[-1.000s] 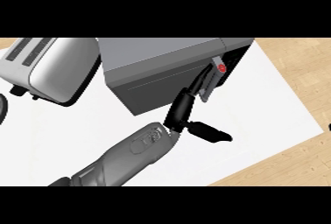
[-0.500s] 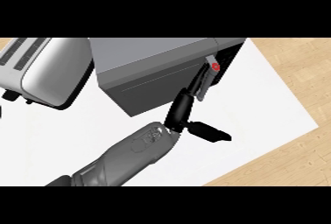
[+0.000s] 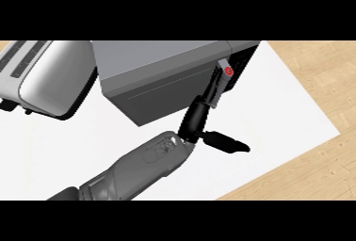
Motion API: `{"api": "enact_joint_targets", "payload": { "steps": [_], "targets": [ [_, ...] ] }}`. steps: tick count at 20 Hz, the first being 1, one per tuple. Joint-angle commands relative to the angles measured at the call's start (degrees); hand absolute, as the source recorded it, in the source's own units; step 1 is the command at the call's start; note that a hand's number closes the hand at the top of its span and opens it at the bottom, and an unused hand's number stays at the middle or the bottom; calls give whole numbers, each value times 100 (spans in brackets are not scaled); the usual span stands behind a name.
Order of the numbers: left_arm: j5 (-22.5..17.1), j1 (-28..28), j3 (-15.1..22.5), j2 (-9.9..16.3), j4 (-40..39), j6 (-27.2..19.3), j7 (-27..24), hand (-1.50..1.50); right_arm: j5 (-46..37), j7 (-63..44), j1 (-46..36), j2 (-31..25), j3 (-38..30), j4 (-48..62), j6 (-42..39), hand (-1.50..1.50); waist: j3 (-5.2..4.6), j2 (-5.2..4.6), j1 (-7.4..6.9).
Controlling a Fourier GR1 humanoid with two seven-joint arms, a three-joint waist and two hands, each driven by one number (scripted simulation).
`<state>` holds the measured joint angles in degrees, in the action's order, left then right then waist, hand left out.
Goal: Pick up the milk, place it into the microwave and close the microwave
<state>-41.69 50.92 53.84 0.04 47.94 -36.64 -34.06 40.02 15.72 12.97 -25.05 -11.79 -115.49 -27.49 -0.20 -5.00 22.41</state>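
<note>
Only 1 hand shows here, the left hand (image 3: 197, 123), and it comes up from the bottom of the view on its grey arm. Its fingers (image 3: 195, 113) are straight and flat against the front of the microwave (image 3: 160, 54), and the thumb (image 3: 226, 142) sticks out to the side over the white table (image 3: 285, 117). The hand is open and has hold of nothing. The fingers look like they are laid flat because that is a good way to push a door (image 3: 156, 96), not to grab it. They touch the door near its free edge, just left of the grey handle (image 3: 220, 89) with the red button (image 3: 228, 71). Pushing there, far from the hinge, should swing the door most easily. The door looks nearly shut, with only a thin dark strip showing at its right side. I cannot see the milk anywhere. It is not in the hand and it is not on the table, so I think it is already inside the microwave, behind the door and just past the fingertips. If so, the picking up and putting in are done, and closing the door is the last step left. The right hand does not show at all. A silver toaster (image 3: 49, 75) stands just beside the microwave on the left, well apart from the hand and out of the way of the door.
</note>
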Motion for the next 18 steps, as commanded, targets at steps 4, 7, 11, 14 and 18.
{"api": "enact_joint_targets", "payload": {
  "steps": [4,7,11,14,18],
  "targets": [
    [-330,338,-99,-5,-199,-49,-65,-150,173,-145,-76,-198,-95,26,-42,-150,0,-11,81],
    [-417,423,-69,-5,-255,-31,-118,-150,238,-217,-122,-254,-71,85,-64,-150,5,-35,42],
    [-559,489,22,-4,-268,-20,-148,-150,357,-238,-220,-293,-124,89,-39,-150,8,-14,55],
    [-647,496,58,-5,-317,-19,-248,-150,385,-292,-232,-359,-107,60,-81,-150,2,-11,47],
    [-755,504,122,-5,-382,-85,-334,-150,569,-332,-262,-375,-79,79,-127,-150,8,-20,78]
  ]
}}
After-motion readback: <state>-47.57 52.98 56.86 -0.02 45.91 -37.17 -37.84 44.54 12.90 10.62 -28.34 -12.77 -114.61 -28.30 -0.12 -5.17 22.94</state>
